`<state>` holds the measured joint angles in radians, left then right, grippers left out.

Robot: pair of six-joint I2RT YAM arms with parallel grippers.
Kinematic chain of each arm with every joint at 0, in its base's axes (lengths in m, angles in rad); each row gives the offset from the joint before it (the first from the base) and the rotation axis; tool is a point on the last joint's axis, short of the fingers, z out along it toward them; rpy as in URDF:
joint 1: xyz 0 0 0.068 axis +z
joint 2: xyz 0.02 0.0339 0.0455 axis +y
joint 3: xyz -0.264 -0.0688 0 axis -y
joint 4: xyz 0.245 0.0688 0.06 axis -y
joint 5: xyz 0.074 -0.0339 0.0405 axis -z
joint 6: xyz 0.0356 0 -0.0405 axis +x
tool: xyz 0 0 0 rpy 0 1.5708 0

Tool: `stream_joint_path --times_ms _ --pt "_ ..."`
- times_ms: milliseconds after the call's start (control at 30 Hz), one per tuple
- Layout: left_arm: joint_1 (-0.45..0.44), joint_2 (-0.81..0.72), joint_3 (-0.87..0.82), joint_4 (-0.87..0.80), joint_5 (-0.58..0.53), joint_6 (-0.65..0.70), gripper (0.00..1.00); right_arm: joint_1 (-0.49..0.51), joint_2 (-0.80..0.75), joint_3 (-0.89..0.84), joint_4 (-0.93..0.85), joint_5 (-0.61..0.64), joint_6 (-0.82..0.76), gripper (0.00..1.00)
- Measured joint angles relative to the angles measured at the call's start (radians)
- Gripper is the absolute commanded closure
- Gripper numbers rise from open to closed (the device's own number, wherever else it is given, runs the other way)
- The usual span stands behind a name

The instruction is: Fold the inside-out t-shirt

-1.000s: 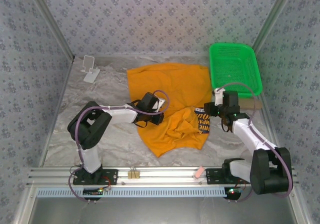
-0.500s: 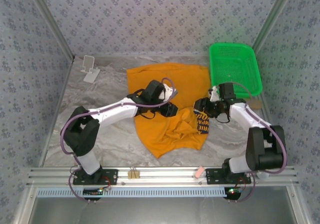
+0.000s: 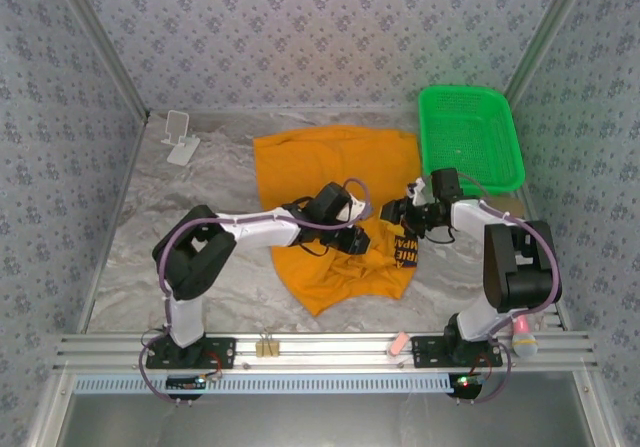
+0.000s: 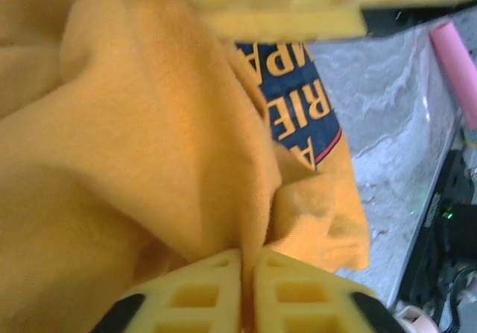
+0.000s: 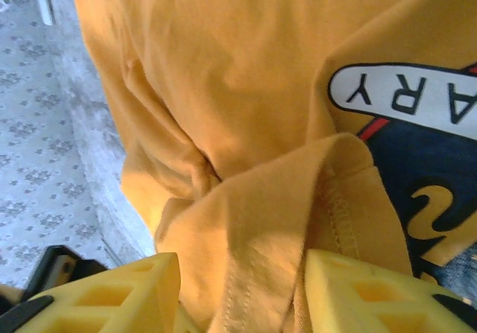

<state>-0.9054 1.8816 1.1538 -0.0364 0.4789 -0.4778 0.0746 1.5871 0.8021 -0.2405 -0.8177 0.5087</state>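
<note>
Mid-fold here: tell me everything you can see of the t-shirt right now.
The t-shirt is orange, soft-looking knit, lying rumpled on the grey marbled table left of the green basket. Its far part lies fairly flat; the near part is bunched, with a dark blue print with orange and white lettering and a stitched hem exposed. The left gripper is shut on a fold; the right gripper straddles a hemmed edge, jaws apart.

I'm reaching both arms inward, wrists nearly meeting mid-table. L gripper [image 4: 248,292] is pinching tight on cloth; R gripper [image 5: 242,292] is standing half apart, cloth bunched between fingers.
</note>
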Motion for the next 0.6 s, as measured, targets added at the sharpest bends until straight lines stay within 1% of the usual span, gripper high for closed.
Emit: stream_joint_path --times_ms 200,267,400,500,600 --pt "0.009 0.007 -0.054 0.066 0.0 -0.015 0.95 -0.003 0.028 0.001 0.013 -0.046 -0.002 0.54" --pt "0.012 0.013 -0.069 0.089 0.001 -0.021 0.95 -0.004 0.035 0.001 0.013 -0.06 -0.005 0.58" --pt "0.018 0.039 -0.079 0.126 0.001 -0.026 0.95 -0.005 0.037 0.001 0.016 -0.097 -0.02 0.7" --pt "0.02 0.04 -0.085 0.146 0.003 -0.03 0.95 -0.005 0.029 0.001 0.003 -0.115 -0.031 0.7" --pt "0.022 0.04 -0.087 0.163 0.005 -0.037 0.96 -0.005 0.006 0.003 -0.025 -0.132 -0.05 0.67"
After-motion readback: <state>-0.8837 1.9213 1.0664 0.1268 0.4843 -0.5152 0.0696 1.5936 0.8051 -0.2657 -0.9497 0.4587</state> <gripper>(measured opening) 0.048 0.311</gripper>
